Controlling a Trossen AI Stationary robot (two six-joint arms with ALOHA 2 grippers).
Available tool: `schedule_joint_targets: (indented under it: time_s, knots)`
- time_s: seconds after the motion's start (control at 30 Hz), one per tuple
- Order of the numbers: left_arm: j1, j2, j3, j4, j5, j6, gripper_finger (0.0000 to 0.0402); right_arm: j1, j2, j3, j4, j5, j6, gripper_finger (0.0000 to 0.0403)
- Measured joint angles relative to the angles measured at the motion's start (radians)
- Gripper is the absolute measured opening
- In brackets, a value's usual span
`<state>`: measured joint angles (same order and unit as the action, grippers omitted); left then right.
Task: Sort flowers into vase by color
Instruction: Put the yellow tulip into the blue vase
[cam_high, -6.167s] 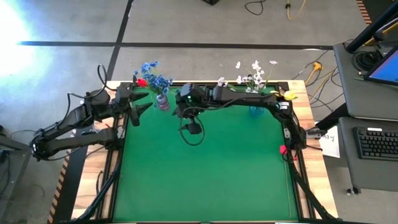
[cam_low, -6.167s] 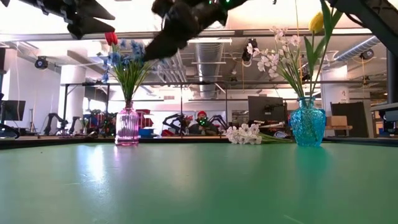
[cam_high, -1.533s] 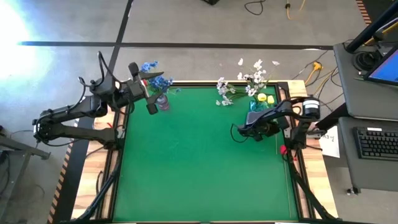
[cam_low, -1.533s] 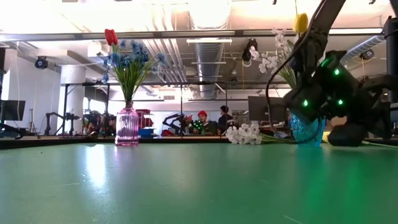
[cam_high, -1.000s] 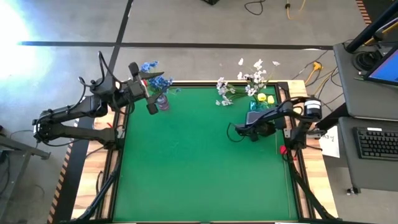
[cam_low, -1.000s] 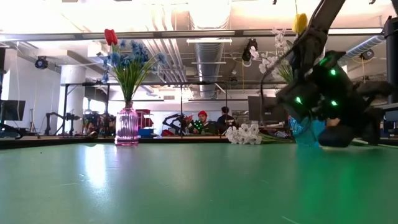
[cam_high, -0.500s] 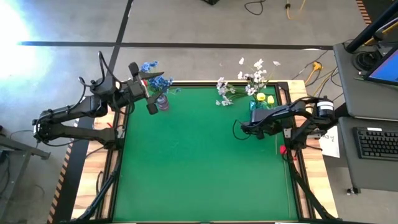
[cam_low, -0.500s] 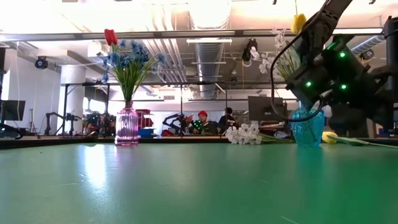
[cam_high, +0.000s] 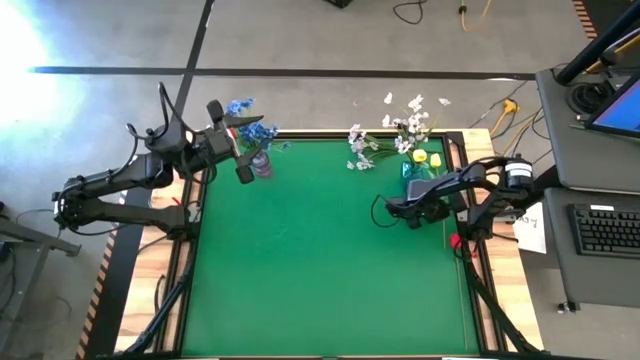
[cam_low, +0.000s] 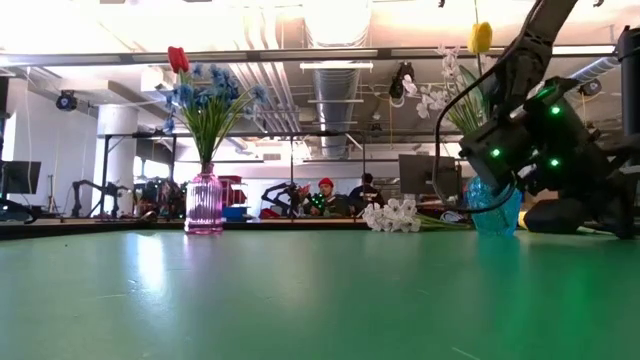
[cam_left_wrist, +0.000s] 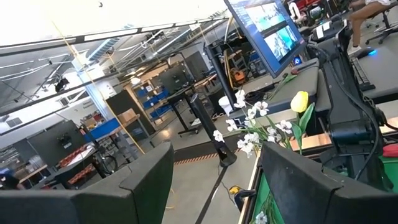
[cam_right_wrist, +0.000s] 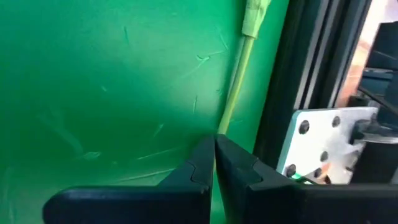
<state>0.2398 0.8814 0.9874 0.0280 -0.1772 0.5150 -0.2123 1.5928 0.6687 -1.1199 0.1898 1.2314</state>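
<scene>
**Right jaws pinched on a green stem at the table's right edge**

Look first at the stem: your right gripper has its two fingers pressed together with the thin green stem caught at their tips, lying low on the green mat close beside the black frame rail. From overhead that gripper sits at about 3 o'clock on the mat, just in front of the blue vase. A yellow tulip shows by that vase, and you cannot tell from above whether it belongs to the pinched stem.

The blue vase stands at about 1 o'clock and carries white blossoms and a second yellow tulip standing tall. More white blossoms lie flat on the mat just to its 9 o'clock side.

The pink vase stands at about 11 o'clock, holding blue flowers and one red tulip.

Your left gripper hangs beside the pink vase at the mat's far left corner, its jaws spread apart and holding nothing; its wrist view looks out between both fingers across to the white blossoms.
</scene>
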Motion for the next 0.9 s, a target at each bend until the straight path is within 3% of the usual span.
schedule_joint_targets:
  time_s: [0.2, 0.4, 0.73, 0.9]
  knots:
    - [0.000, 0.000, 0.000, -0.003, 0.000, 0.000, 0.0229, 0.002, -0.013, -0.030, 0.037, -0.055, -0.020, 0.0009]
    - [0.000, 0.000, 0.000, -0.003, 0.000, 0.000, 0.0229, 0.005, -0.087, 0.044, 0.014, -0.121, -0.045, 0.0009]
    - [0.000, 0.000, 0.000, -0.003, 0.000, 0.000, 0.0229, 0.023, -0.281, 0.108, -0.046, -0.121, -0.037, 0.0009]
    - [0.000, 0.000, 0.000, -0.003, 0.000, 0.000, 0.0229, 0.025, -0.302, 0.105, -0.193, -0.094, 0.033, 0.0009]
